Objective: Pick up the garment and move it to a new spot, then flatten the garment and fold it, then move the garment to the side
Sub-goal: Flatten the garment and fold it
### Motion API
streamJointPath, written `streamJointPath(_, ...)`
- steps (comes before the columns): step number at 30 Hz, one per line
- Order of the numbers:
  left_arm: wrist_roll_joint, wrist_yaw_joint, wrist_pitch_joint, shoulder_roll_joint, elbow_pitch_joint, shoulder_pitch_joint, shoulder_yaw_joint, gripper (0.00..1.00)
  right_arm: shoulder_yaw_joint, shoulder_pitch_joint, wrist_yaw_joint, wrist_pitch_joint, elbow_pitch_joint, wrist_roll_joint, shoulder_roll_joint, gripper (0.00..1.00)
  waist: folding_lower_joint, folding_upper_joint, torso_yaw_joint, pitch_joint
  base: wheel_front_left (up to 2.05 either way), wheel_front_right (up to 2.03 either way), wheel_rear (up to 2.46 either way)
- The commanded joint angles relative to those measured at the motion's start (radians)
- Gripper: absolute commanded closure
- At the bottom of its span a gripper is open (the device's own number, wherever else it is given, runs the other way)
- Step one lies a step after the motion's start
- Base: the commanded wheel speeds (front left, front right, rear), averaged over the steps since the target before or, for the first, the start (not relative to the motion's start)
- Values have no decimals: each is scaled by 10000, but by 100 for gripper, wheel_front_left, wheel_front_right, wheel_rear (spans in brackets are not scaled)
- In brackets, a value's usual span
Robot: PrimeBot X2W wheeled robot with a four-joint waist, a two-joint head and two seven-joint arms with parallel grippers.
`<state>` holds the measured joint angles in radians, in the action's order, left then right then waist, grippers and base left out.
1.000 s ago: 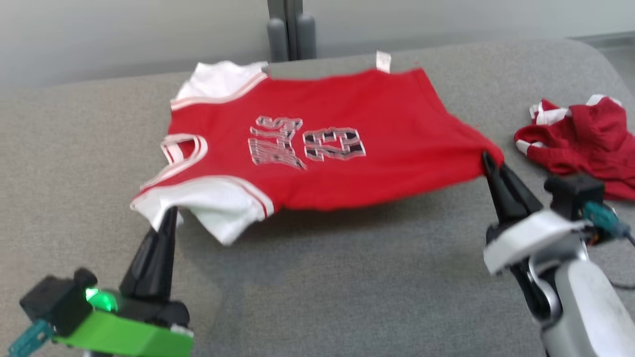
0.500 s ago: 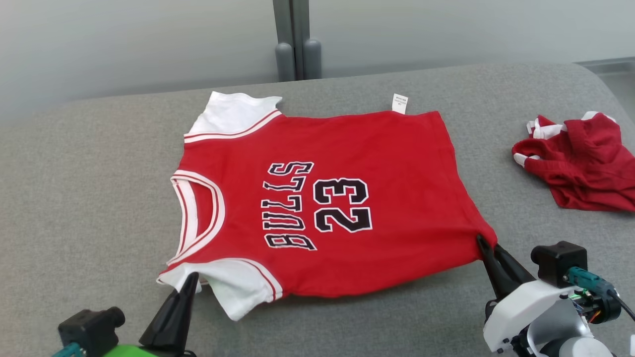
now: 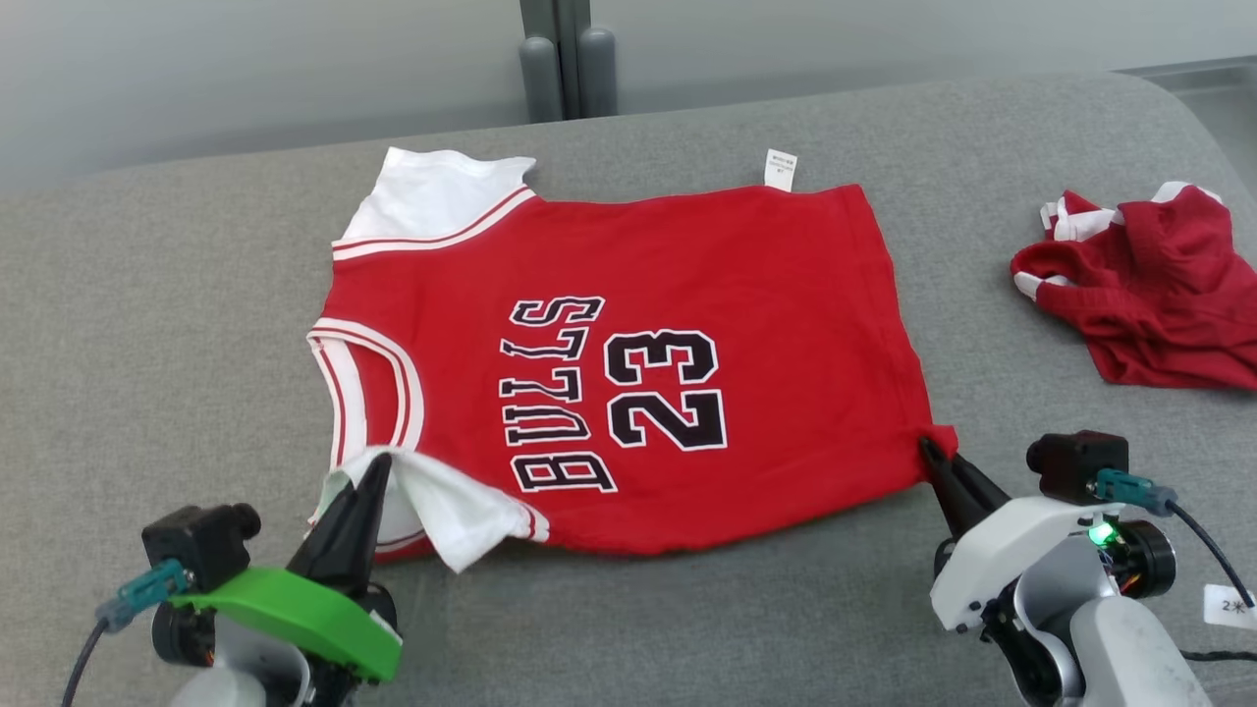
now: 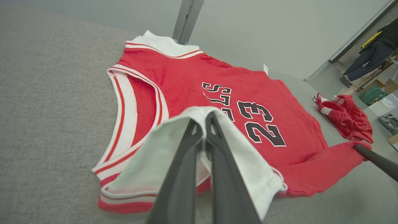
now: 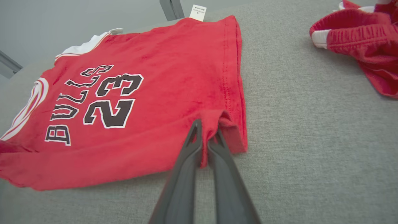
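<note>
The garment (image 3: 766,295) is a red jersey with white sleeves and black "BULLS 23" lettering, spread almost flat on the grey table (image 3: 147,324), collar toward the left. My left gripper (image 3: 378,463) is shut on the near white sleeve (image 4: 149,165), which is lifted and curled back over the shoulder. My right gripper (image 3: 925,447) is shut on the near hem corner (image 5: 214,119), pinching a small raised fold of red cloth. In the left wrist view the garment (image 4: 186,74) stretches away, and the right gripper's dark finger (image 4: 376,160) shows at its far corner.
A second red garment (image 3: 1149,285) with white trim lies crumpled at the table's right side, also in the right wrist view (image 5: 363,40). A grey post (image 3: 555,59) stands behind the table's far edge. A small white tag (image 3: 1228,604) sits by the right arm.
The jersey has come down from hanging stretched to lying flat on the table. The near white sleeve is now folded back over the shoulder. Both grippers stayed shut; the head view shifted.
</note>
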<state>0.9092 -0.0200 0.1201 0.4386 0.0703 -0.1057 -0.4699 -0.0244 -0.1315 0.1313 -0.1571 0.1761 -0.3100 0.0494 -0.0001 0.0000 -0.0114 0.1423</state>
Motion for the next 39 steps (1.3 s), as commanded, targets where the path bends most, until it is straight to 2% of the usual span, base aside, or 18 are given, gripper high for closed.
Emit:
streamJointPath(1, -185, -116, 106, -135, 320, -493, -22, 100, 68, -287, -13, 164, 244, -107, 31, 100, 1, 0, -34, 109, 0, 0, 0)
streamJointPath(4, -404, -270, 309, -390, 1097, -1308, -93, 100, 165, -781, -13, 462, 878, -534, 28, 100, 1, 0, -74, 254, 0, 0, 0)
streamJointPath(18, -1174, -711, 1183, -1118, 3876, -3677, -199, 100, -273, -2892, -13, 1698, 3161, -659, 30, 100, 1, 0, -284, 936, 0, 0, 0)
streamJointPath(19, -1239, -714, 1221, -1149, 3993, -3755, -170, 100, -300, -3002, -13, 1813, 3259, -609, 32, 84, 1, 0, -285, 958, 0, 0, 0)
streamJointPath(20, -1388, -730, 1373, -1307, 4245, -3924, 2, 35, -440, -3255, -13, 2297, 3528, -526, 30, 0, 1, 0, -287, 1013, 0, 0, 0)
streamJointPath(21, -1439, -747, 1395, -1344, 4294, -3967, 62, 0, -528, -3326, -13, 2479, 3586, -431, 30, 0, 1, 0, -285, 1020, 0, 0, 0)
streamJointPath(24, -1656, -790, 1455, -1550, 4125, -3966, 395, 0, -511, -3410, -13, 3035, 3697, -223, 31, 0, 1, 0, -253, 983, 0, 0, 0)
streamJointPath(25, -1869, -831, 1452, -1679, 3750, -3750, 786, 0, -365, -3317, -13, 3347, 3578, -39, 31, 0, 1, 0, -220, 938, 0, 0, 0)
streamJointPath(30, -2134, -935, 1455, -1877, 2924, -2961, 1497, 0, 76, -2755, -13, 3798, 2825, 441, 30, 0, 1, 0, -186, 728, 0, 0, 0)
streamJointPath(34, -1959, -922, 1451, -1747, 2540, -2005, 1813, 0, 392, -2000, -13, 3792, 1971, 1010, 30, 0, 1, 0, -168, 518, 0, 0, 0)
streamJointPath(39, -1496, -507, 918, -1527, 2348, -877, 2077, 0, 708, -948, -13, 3276, 1125, 1387, 29, 0, 1, 0, -99, 388, 0, 0, 0)
